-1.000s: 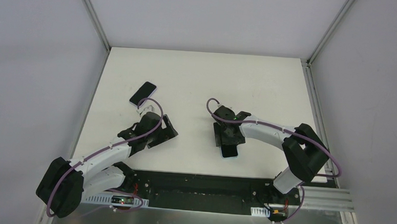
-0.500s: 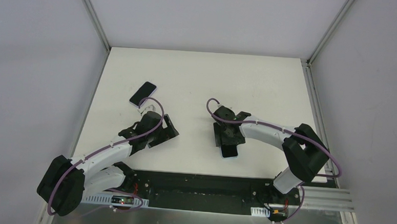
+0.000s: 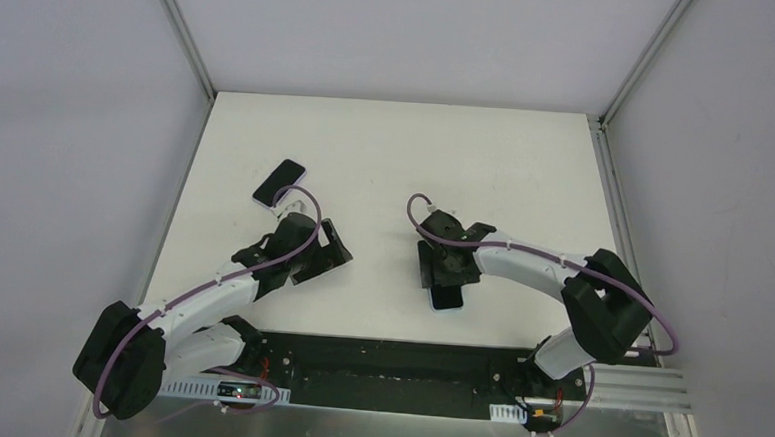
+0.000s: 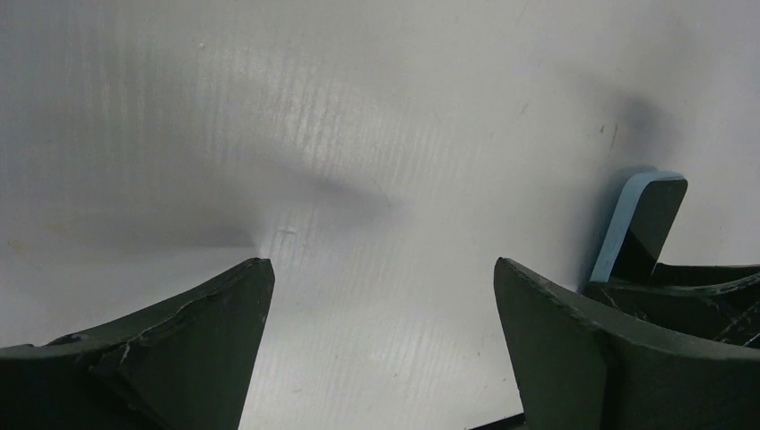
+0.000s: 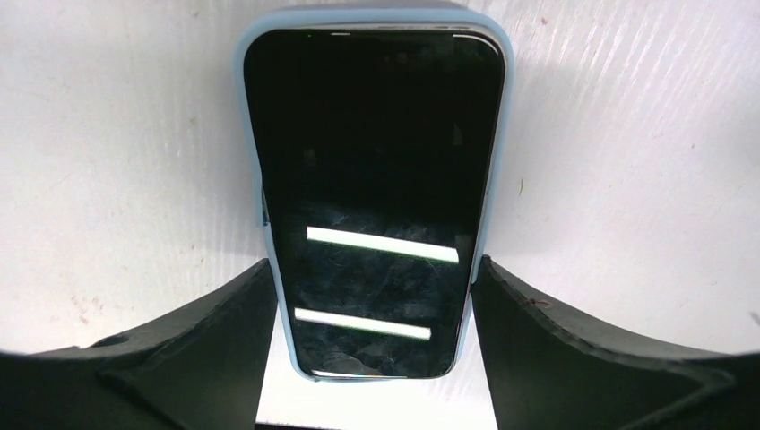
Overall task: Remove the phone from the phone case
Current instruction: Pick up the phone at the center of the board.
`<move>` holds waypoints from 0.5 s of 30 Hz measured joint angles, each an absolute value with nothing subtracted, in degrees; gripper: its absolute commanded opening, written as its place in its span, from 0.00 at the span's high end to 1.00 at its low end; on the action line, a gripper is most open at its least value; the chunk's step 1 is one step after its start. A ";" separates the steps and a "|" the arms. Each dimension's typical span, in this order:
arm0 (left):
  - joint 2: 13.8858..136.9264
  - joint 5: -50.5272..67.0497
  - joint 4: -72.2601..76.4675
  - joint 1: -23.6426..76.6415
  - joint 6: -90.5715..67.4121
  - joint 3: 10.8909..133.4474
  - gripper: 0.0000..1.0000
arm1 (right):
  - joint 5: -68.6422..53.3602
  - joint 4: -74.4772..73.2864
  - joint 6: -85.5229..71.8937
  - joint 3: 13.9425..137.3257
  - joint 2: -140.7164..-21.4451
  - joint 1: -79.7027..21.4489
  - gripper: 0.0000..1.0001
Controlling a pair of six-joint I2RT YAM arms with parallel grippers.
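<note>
Right gripper (image 5: 369,267) low over the phone case (image 5: 242,98), with one dark finger (image 5: 193,349) at each long side. Seems to meet the pale blue rim with both tips, but cannot tell whether clamping it or only resting beside it. Phone case flat on the white table (image 3: 387,148), screen side up, with the phone (image 5: 376,161) seated fully inside it (two bright bars of light mirrored in the black glass). Sits in the near middle part of the table in the top view, a little toward the right arm's side, with the near end sticking out from under the gripper toward the arm bases. Left gripper (image 4: 384,264) spread wide, with nothing between the fingers and only bare table below. Stands left of centre, well apart from the phone case, and points toward it; shows, in the left wrist view, one blue corner of the case at the right edge, just beside the other gripper's dark fingers. Farther back on the left, just beyond the left arm's wrist, a second dark flat device (image 3: 279,183) with a pale rim, apart from both grippers.
</note>
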State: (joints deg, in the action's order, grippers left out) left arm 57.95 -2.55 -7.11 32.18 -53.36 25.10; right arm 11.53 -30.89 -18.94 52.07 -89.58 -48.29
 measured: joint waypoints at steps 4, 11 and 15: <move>58.43 -1.43 -7.07 32.18 -53.28 26.26 0.01 | 10.94 -31.55 -19.57 51.24 -86.74 -48.77 1.00; 58.94 1.21 -4.45 32.18 -53.17 28.08 0.01 | 10.90 -32.67 -20.23 50.72 -80.42 -49.15 1.00; 60.14 4.45 -0.10 32.21 -53.19 28.10 0.01 | 11.07 -32.80 -20.32 49.74 -76.12 -50.37 1.00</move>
